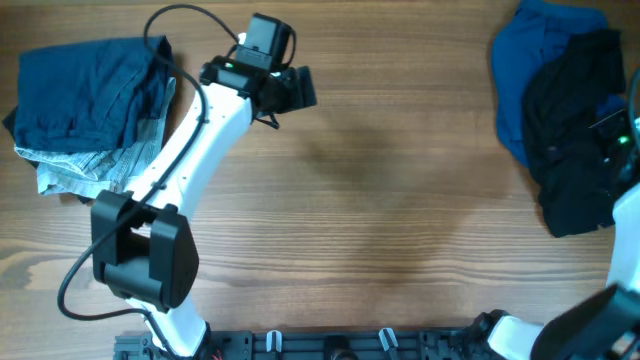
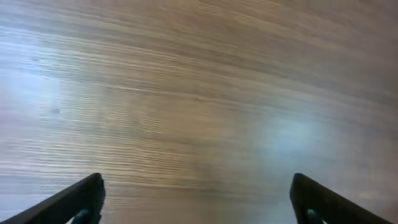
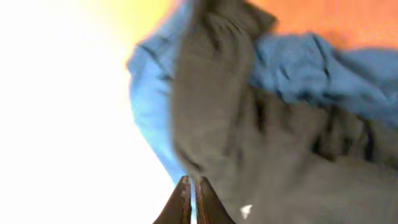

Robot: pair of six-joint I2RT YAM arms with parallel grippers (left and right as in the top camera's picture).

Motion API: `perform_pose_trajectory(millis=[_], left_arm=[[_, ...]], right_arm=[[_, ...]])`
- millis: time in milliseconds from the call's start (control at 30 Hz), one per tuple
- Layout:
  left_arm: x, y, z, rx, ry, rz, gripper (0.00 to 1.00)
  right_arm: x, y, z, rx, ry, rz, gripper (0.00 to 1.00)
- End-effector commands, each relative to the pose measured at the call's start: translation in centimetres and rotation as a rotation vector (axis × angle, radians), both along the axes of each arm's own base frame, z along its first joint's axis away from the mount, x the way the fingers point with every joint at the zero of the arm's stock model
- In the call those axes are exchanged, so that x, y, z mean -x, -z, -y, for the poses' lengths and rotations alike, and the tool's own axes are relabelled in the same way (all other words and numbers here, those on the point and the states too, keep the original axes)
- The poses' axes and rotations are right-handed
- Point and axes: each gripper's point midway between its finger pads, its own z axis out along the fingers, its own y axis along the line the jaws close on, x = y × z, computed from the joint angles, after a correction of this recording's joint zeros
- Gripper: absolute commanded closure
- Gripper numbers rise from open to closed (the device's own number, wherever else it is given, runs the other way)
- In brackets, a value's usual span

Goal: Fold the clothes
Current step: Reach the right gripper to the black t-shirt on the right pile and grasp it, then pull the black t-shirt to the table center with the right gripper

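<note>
The black garment (image 1: 570, 130) lies crumpled at the far right of the table, on top of a blue garment (image 1: 525, 60). In the right wrist view the black garment (image 3: 280, 143) fills the centre and lower right of the frame, with a small white mark near the bottom. My right gripper (image 1: 612, 140) hovers over it with its fingers (image 3: 193, 182) pressed together, and nothing shows between them. My left gripper (image 1: 290, 88) is at the upper middle-left of the table. It is wide open and empty over bare wood (image 2: 198, 186).
A pile at the far left holds a dark blue garment (image 1: 80, 85) on a grey-white striped cloth (image 1: 80, 165). The blue garment also shows in the right wrist view (image 3: 323, 62). The wooden table (image 1: 400, 200) spans the middle. The arm bases stand at the front edge.
</note>
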Motion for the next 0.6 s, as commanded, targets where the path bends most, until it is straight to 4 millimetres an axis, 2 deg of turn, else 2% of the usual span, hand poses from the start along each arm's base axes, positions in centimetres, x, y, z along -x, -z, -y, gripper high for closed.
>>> perform_pose_trajectory(millis=[0,33,67,133,167,200,267,333,400,433,500,533,567], left_arm=[[-1.0,-4.1,-3.9,0.014,-0.097,0.083,0.08],[-1.0,-5.6,-4.9,0.029,-0.117,0.113,0.09],[-0.9,-6.9,-5.8,0.044,-0.134,0.139,0.1],[-0.4,-9.6,-7.6,0.078,-0.164,0.187,0.11],[0.0,-10.3,-7.9,0.091,-0.167,0.195,0.1],[0.2,-10.4,-8.1,0.09,-0.17,0.192,0.07],[0.3,-9.6,-8.0,0.083,-0.17,0.166,0.02],[0.3,-8.2,-8.0,0.073,-0.171,0.125,0.02],[0.3,-7.3,-8.0,0.065,-0.171,0.095,0.02],[0.4,-6.8,-8.0,0.061,-0.171,0.081,0.02],[0.3,-6.3,-8.0,0.058,-0.172,0.068,0.02],[0.3,-6.1,-8.0,0.057,-0.172,0.062,0.02],[0.2,-5.7,-8.0,0.055,-0.172,0.054,0.02]], right_arm=[[-0.6,-5.9,-5.9,-0.004,-0.214,0.15,0.96],[-0.7,-6.5,-7.5,0.004,-0.246,0.157,0.96],[-0.6,-6.5,-8.2,0.013,-0.242,0.141,0.96],[-0.1,-4.2,-7.3,0.031,-0.13,0.029,0.92],[0.5,-2.5,-6.4,0.035,-0.081,-0.045,0.68],[1.0,-0.5,-5.4,0.037,-0.034,-0.125,0.57],[1.0,3.4,-4.6,0.015,-0.009,-0.24,0.46],[0.3,7.1,-4.3,-0.021,-0.017,-0.318,0.43],[-0.3,10.0,-4.0,-0.045,-0.02,-0.369,0.42],[-0.4,11.4,-3.7,-0.061,-0.012,-0.392,0.39],[-0.1,12.8,-3.2,-0.07,0.004,-0.425,0.32],[0.2,13.1,-2.8,-0.068,0.018,-0.438,0.26],[0.4,13.2,-2.3,-0.059,0.033,-0.445,0.24]])
